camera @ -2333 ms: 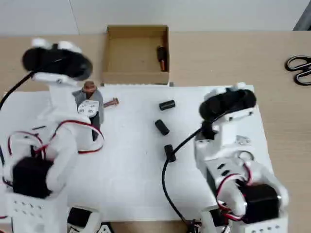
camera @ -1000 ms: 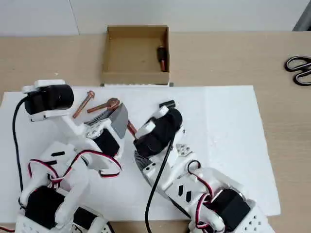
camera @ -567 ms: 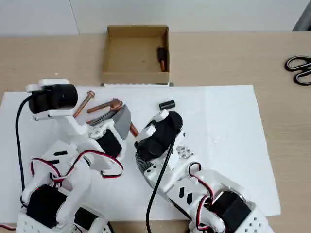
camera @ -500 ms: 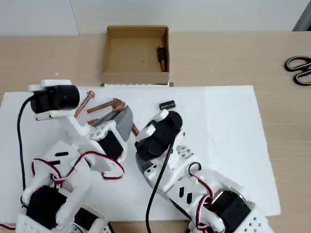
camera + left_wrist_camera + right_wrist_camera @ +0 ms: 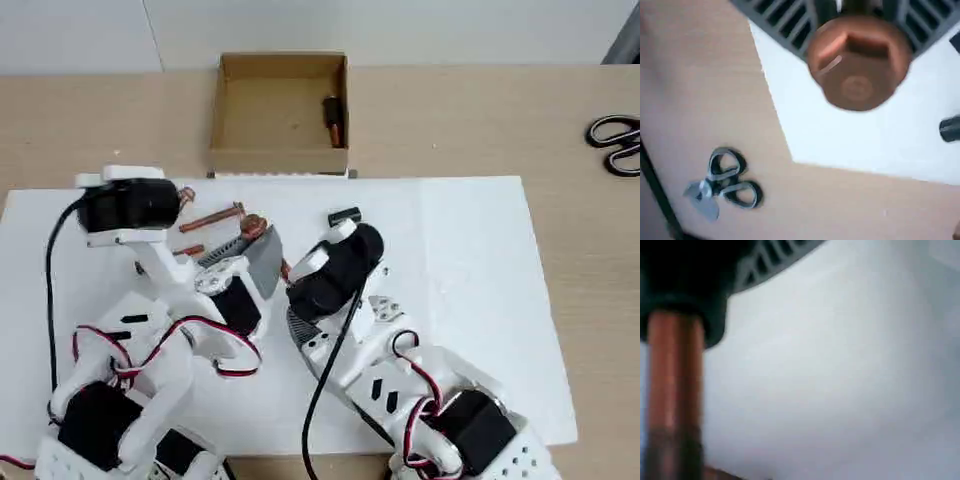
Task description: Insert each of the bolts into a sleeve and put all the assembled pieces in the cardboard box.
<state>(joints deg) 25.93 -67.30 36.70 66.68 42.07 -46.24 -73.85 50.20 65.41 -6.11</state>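
- Your left pincer [image 5: 255, 238] is clamped on the shank of a copper bolt [image 5: 857, 62], just below the hex head. It sits just left of centre in the high view, over the white sheet [image 5: 470, 260].
- Your right pincer [image 5: 291, 274] sits just below and to the right of it, closed on a black sleeve [image 5: 685, 287]. The right wrist view shows the copper shank running into the sleeve's mouth.
- The relation to mind is the bolt's long axis. It runs from the head at upper left down to lower right, straight towards the sleeve. The two pincers are almost touching, so I judge the insertion to be under way, but you cannot tell how deep the shank sits.
- The left arm leans in from the lower left of the frame and the right arm from the lower right, with their wrists angled towards each other.
- The cardboard box [image 5: 278, 160] stands on the worktop [image 5: 480, 120] at top centre, above both pincers and nearer the left one. One assembled piece [image 5: 332, 120] already lies against its right wall.
- Loose bolts [image 5: 212, 217] lie just left of the left pincer, and a spare sleeve [image 5: 345, 216] lies just above the right arm.
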